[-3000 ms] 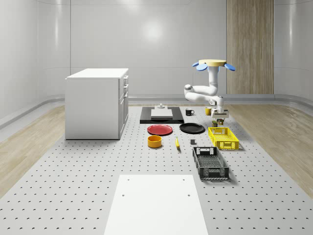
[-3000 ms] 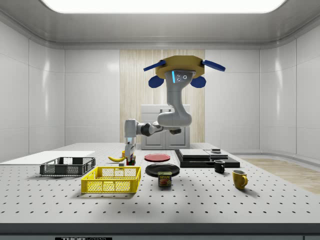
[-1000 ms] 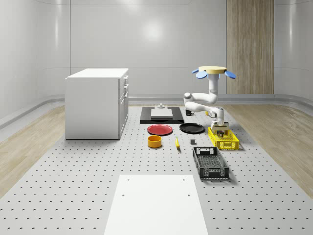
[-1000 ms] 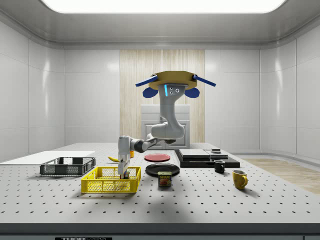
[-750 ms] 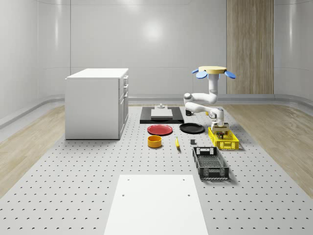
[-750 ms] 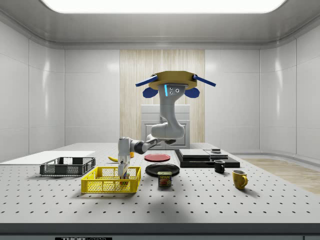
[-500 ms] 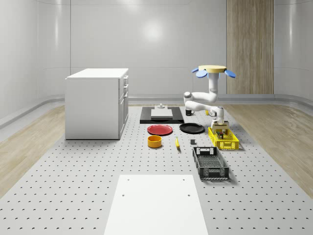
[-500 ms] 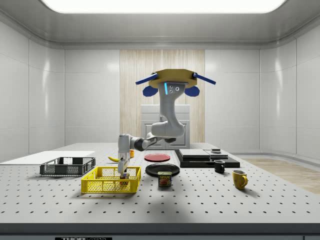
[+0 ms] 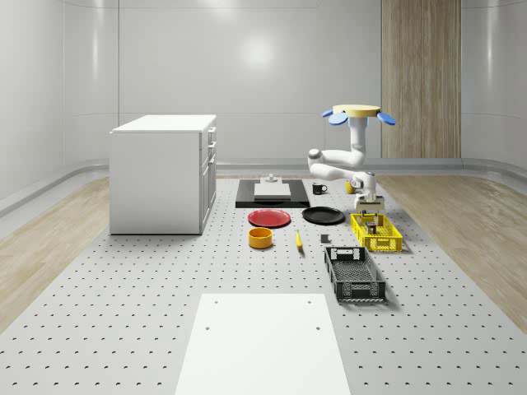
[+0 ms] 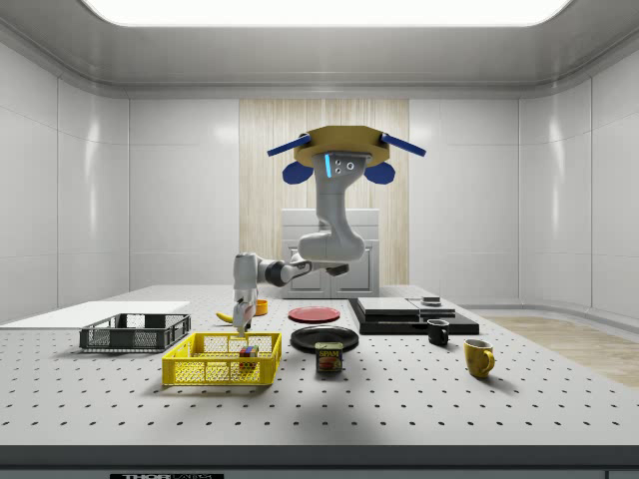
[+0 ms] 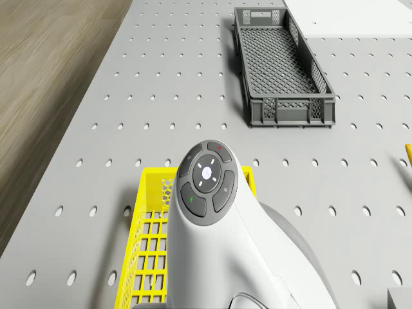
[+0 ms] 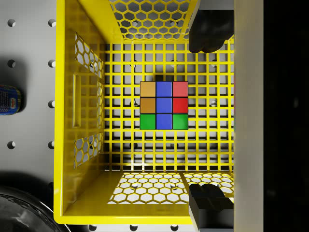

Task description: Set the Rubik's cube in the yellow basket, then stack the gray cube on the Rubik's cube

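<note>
Now we have the Rubik's cube [image 12: 164, 105] sitting flat on the mesh floor of the yellow basket [image 12: 65, 121], near the middle and clear of every wall, so the first half of the task looks done to us. Above the basket our gripper [image 12: 208, 113] hangs with its fingers [image 12: 207, 31] spread wide and empty, one over the basket's far wall and the other over its near wall, well apart from the cube. In the side view the gripper [image 10: 241, 317] is raised above the basket [image 10: 222, 360], and the drone [image 10: 344, 150] hovers high over the table, to the side view's right of the basket. We cannot pick out the gray cube with certainty; a small dark thing [image 9: 325, 239] lies on the table between the basket [image 9: 376, 233] and the banana [image 9: 298, 240], and it may be the one. For the step in hand we judge it best to rise straight up out of the basket so no finger clips a wall, then approach the gray cube from above, grip it squarely and bring it down level, centred on the Rubik's cube, releasing only once it rests.
</note>
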Tool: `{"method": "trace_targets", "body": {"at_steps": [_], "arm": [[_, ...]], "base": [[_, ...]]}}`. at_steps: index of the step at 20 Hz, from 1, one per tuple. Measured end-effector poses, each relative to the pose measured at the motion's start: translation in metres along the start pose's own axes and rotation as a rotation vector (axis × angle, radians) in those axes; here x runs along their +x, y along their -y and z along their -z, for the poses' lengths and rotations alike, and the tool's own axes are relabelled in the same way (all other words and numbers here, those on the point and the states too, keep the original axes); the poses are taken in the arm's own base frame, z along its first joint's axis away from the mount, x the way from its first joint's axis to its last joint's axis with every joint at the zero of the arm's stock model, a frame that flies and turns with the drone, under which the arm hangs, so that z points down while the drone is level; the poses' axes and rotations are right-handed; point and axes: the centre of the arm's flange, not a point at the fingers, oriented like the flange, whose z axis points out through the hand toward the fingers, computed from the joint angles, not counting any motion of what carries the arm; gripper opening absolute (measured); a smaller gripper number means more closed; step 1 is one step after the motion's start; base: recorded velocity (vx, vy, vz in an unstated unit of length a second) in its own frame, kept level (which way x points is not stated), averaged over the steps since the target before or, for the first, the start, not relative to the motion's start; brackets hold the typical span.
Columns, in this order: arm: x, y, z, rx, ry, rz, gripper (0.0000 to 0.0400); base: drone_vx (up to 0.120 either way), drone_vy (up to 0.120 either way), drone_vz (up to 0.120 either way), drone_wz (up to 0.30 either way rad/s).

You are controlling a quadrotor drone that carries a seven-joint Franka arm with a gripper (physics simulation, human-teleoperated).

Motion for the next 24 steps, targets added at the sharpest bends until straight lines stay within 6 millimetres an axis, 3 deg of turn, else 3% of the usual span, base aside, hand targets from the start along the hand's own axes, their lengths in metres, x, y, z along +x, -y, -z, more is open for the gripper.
{"method": "trace_targets", "body": {"at_steps": [7, 24], "arm": [[0.0, 0.0, 0.0009, 0.0, 0.0, 0.0, 0.04], [0.0, 0.0, 0.0011, 0.0, 0.0, 0.0, 0.04]], "base": [[0.097, -0.12, 0.0, 0.0], [0.0, -0.12, 0.0, 0.0]]}}
